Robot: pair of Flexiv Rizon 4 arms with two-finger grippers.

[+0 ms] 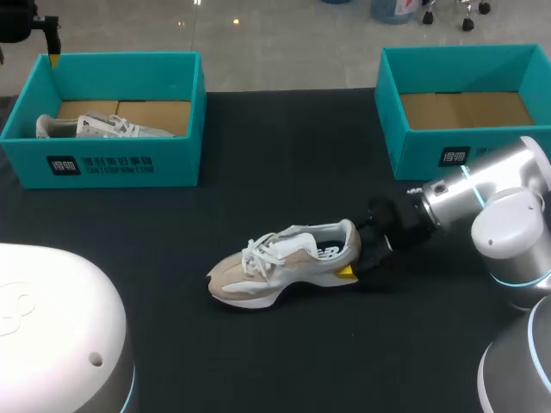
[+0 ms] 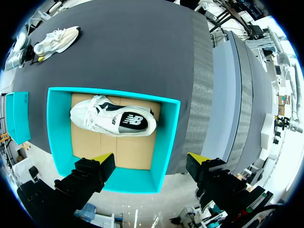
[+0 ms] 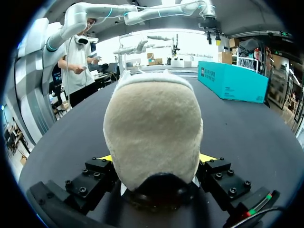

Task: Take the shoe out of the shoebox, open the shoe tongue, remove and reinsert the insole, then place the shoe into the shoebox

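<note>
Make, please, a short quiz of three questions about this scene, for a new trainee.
1. True or false: the beige shoe lies inside a shoebox.
2. What is in the left shoebox? A) nothing; B) a white shoe; C) only an insole.
3. Which arm's jaws grip the beige shoe, and at which part?

Key
1. False: it lies on the table, between the boxes.
2. B.
3. The right arm, at the heel.
</note>
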